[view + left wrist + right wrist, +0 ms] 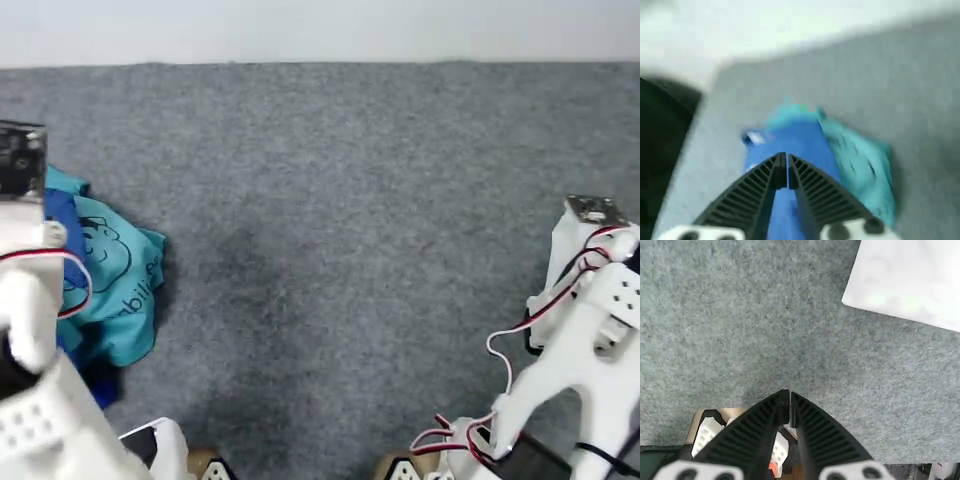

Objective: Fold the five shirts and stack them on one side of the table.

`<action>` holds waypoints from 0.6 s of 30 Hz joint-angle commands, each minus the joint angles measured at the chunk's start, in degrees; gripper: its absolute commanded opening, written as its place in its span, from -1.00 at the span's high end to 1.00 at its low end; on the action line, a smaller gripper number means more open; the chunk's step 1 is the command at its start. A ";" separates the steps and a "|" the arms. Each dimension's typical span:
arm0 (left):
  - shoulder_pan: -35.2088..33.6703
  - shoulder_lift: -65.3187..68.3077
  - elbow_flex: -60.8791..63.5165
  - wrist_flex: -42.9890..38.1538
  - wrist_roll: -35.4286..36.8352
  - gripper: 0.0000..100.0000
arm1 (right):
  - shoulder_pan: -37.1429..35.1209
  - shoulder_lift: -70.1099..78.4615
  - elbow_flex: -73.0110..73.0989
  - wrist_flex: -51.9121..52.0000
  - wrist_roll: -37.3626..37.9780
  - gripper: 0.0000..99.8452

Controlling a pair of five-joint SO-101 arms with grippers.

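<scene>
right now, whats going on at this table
Two robot arms are at a grey table for a shirt-folding job. A blue shirt lies on a teal shirt at the left arm's side. The left claw is over the blue shirt, shut, with nothing in it. The right claw is shut too, over bare table on its own side. Neither arm is holding a shirt at this moment.

Grey felt table (350, 250), pale wall (320, 30) beyond its far edge.
</scene>
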State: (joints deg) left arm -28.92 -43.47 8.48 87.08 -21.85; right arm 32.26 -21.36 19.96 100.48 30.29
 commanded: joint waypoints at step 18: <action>-5.45 23.65 4.09 -4.66 -1.32 0.66 | -9.36 -1.63 6.15 1.89 -0.62 0.98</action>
State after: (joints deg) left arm -34.02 -20.62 13.05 84.09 -22.55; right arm 23.12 -21.36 24.79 100.48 30.37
